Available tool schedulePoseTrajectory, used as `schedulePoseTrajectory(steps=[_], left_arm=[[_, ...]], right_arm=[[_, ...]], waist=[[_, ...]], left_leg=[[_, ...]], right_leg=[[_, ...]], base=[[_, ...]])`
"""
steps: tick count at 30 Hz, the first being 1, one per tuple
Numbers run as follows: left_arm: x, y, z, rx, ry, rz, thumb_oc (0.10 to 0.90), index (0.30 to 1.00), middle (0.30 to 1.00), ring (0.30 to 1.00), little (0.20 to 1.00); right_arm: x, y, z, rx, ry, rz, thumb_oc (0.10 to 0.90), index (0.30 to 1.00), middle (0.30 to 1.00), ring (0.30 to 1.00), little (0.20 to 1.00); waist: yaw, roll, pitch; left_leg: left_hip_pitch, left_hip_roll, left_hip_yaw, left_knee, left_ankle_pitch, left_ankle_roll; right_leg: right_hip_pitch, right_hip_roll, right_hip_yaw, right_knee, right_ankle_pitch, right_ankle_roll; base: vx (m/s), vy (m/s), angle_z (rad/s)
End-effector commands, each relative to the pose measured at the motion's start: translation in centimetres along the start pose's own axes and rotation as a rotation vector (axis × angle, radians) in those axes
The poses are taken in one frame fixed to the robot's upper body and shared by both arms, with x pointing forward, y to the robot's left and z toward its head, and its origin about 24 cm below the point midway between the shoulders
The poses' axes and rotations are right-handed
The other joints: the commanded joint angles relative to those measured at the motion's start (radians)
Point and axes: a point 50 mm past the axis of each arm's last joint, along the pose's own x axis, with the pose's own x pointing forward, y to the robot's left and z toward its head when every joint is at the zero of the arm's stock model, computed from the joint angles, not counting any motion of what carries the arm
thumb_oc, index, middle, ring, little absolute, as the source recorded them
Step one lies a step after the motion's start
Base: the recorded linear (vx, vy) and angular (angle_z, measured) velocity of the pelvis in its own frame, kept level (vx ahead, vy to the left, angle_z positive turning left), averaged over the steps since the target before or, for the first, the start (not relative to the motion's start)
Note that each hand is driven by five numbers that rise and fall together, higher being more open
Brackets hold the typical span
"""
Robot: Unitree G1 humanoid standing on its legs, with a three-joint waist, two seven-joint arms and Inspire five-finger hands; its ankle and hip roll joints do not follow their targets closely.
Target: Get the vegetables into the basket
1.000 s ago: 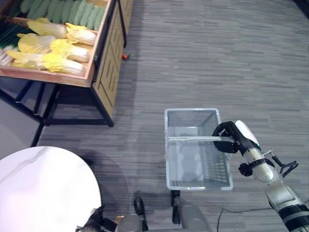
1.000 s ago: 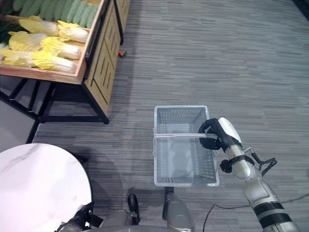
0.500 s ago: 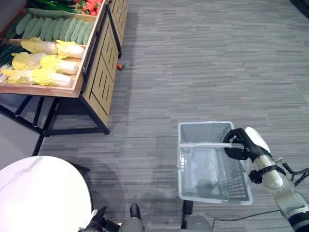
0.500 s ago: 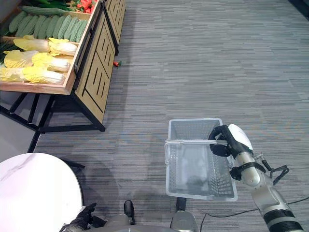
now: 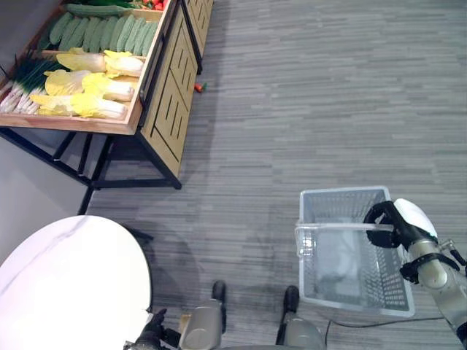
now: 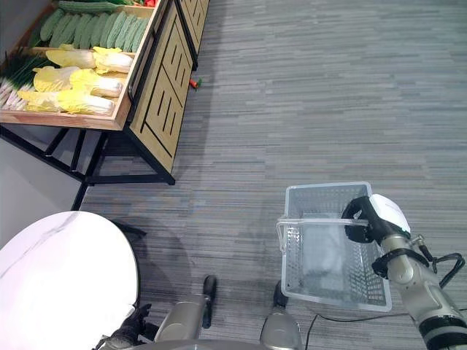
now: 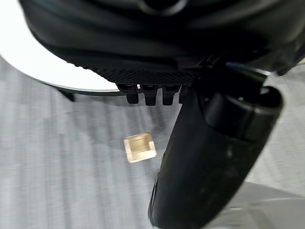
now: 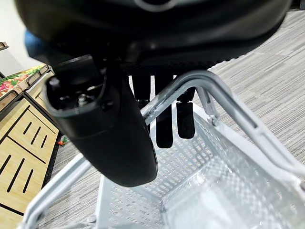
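One pale plastic basket [image 5: 355,251] hangs at the lower right of the frame, and one robot hand [image 5: 395,222] is curled around its handle. At the upper left stands one wooden produce stand [image 5: 164,95] holding six yellow-leafed cabbages [image 5: 91,84], a row of about nine green cucumbers [image 5: 102,33] and one bunch of green onions [image 5: 25,84]. One round white desk [image 5: 69,284] sits at the lower left, and one small red item [image 5: 199,87] lies on the floor.
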Motion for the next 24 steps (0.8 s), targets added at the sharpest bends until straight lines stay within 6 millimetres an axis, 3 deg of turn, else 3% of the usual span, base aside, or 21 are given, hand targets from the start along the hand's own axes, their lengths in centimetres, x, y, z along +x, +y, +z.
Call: schedulePoseTrajectory(steps=[1, 6, 7, 9, 11, 13, 14, 16, 18, 20, 21, 22, 24], left_arm=[[0.1, 2.8, -0.9, 0.040, 0.007, 0.079, 0.900, 1.000, 1.000, 1.000, 1.000], [-0.2, 3.1, -2.5, 0.042, 0.057, 0.075, 0.900, 1.000, 1.000, 1.000, 1.000], [-0.2, 3.3, -2.6, 0.051, 0.058, 0.075, 0.900, 1.000, 1.000, 1.000, 1.000], [-0.2, 3.4, -2.5, 0.057, 0.054, 0.077, 0.900, 1.000, 1.000, 1.000, 1.000], [-0.1, 3.8, -1.8, 0.085, 0.029, 0.081, 0.900, 1.000, 1.000, 1.000, 1.000], [0.0, 4.1, -1.3, 0.095, 0.011, 0.088, 0.900, 1.000, 1.000, 1.000, 1.000], [0.2, 4.9, -0.3, 0.100, -0.018, 0.110, 0.900, 1.000, 1.000, 1.000, 1.000], [0.3, 5.5, 0.3, 0.101, -0.037, 0.128, 0.900, 1.000, 1.000, 1.000, 1.000], [0.3, 6.7, 1.2, 0.070, -0.060, 0.171, 0.900, 1.000, 1.000, 1.000, 1.000], [0.4, 7.2, 2.3, 0.059, -0.091, 0.190, 0.900, 1.000, 1.000, 1.000, 1.000], [0.4, 7.2, 2.3, 0.059, -0.091, 0.190, 0.900, 1.000, 1.000, 1.000, 1.000], [0.5, 7.1, 2.7, 0.076, -0.102, 0.187, 0.900, 1.000, 1.000, 1.000, 1.000], [0.5, 7.0, 2.7, 0.087, -0.098, 0.185, 0.900, 1.000, 1.000, 1.000, 1.000]], right_arm=[[1.7, -6.1, 4.9, 0.022, -0.245, -0.256, 0.400, 0.300, 0.300, 0.300, 0.300], [1.8, -4.6, 5.6, 0.039, -0.263, -0.207, 0.400, 0.300, 0.300, 0.300, 0.300], [1.8, -4.0, 5.9, 0.048, -0.266, -0.193, 0.400, 0.300, 0.300, 0.300, 0.300], [1.9, -3.8, 5.9, 0.052, -0.261, -0.190, 0.400, 0.300, 0.300, 0.300, 0.300], [2.3, -3.5, 6.7, 0.064, -0.279, -0.190, 0.400, 0.300, 0.300, 0.300, 0.300], [2.4, -3.4, 7.1, 0.073, -0.290, -0.194, 0.400, 0.300, 0.300, 0.300, 0.300], [2.6, -3.2, 7.6, 0.089, -0.303, -0.192, 0.400, 0.300, 0.300, 0.300, 0.300], [2.6, -2.9, 7.8, 0.098, -0.310, -0.188, 0.400, 0.300, 0.300, 0.300, 0.300], [2.6, -2.5, 8.2, 0.097, -0.324, -0.176, 0.400, 0.300, 0.300, 0.300, 0.300], [2.8, -2.4, 8.8, 0.104, -0.341, -0.163, 0.400, 0.300, 0.300, 0.300, 0.300], [2.8, -2.4, 8.8, 0.104, -0.341, -0.163, 0.400, 0.300, 0.300, 0.300, 0.300], [3.0, -2.4, 9.3, 0.122, -0.356, -0.169, 0.400, 0.300, 0.300, 0.300, 0.300], [3.1, -2.2, 9.4, 0.126, -0.357, -0.167, 0.400, 0.300, 0.300, 0.300, 0.300]], waist=[[0.071, -0.037, -0.028], [0.099, -0.061, -0.060], [0.098, -0.073, -0.068], [0.101, -0.078, -0.072], [0.097, -0.089, -0.079], [0.093, -0.090, -0.079], [0.083, -0.081, -0.066], [0.074, -0.077, -0.057], [0.061, -0.058, -0.040], [0.030, -0.047, -0.014], [0.030, -0.047, -0.012], [0.020, -0.055, -0.007], [0.010, -0.057, -0.006]], left_leg=[[-0.059, 0.050, 0.003, -0.079, 0.141, 0.003], [-0.008, 0.032, 0.003, -0.086, 0.121, 0.039], [0.003, 0.016, 0.024, -0.070, 0.095, 0.061], [0.007, 0.009, 0.035, -0.064, 0.085, 0.069], [0.028, -0.016, 0.047, -0.059, 0.051, 0.101], [0.044, -0.023, 0.056, -0.067, 0.042, 0.114], [0.073, -0.031, 0.060, -0.071, 0.023, 0.134], [0.088, -0.037, 0.060, -0.063, 0.006, 0.145], [0.134, -0.027, 0.060, -0.069, -0.014, 0.154], [0.214, -0.018, 0.036, -0.082, -0.049, 0.138], [0.215, -0.018, 0.035, -0.083, -0.049, 0.137], [0.237, -0.010, 0.021, -0.085, -0.069, 0.115], [0.256, 0.002, 0.011, -0.083, -0.086, 0.101]], right_leg=[[0.129, 0.096, 0.042, 0.081, -0.153, 0.054], [0.181, 0.074, 0.106, 0.095, -0.181, 0.076], [0.175, 0.051, 0.127, 0.114, -0.159, 0.095], [0.166, 0.043, 0.136, 0.121, -0.143, 0.100], [0.129, 0.019, 0.159, 0.192, -0.080, 0.123], [0.105, 0.015, 0.168, 0.244, -0.059, 0.129], [0.047, 0.019, 0.177, 0.379, -0.005, 0.137], [0.019, 0.025, 0.185, 0.451, 0.021, 0.136], [-0.063, 0.018, 0.147, 0.505, 0.027, 0.126], [-0.126, 0.003, 0.092, 0.368, -0.023, 0.110], [-0.124, 0.003, 0.091, 0.367, -0.023, 0.110], [-0.157, -0.020, 0.097, 0.244, 0.002, 0.126], [-0.170, -0.033, 0.109, 0.189, 0.028, 0.136]], base=[[0.33, 0.081, -0.40], [0.35, 0.175, -0.50], [0.34, 0.276, -0.39], [0.18, 0.163, -0.25], [0.19, 0.218, -0.11], [0.16, 0.226, -0.19], [0.14, 0.220, -0.21], [0.11, 0.156, -0.12], [0.23, 0.132, -0.04], [0.38, -0.058, 0.04], [0.37, -0.215, 0.18], [0.19, -0.136, 0.29], [0.27, -0.192, 0.30]])
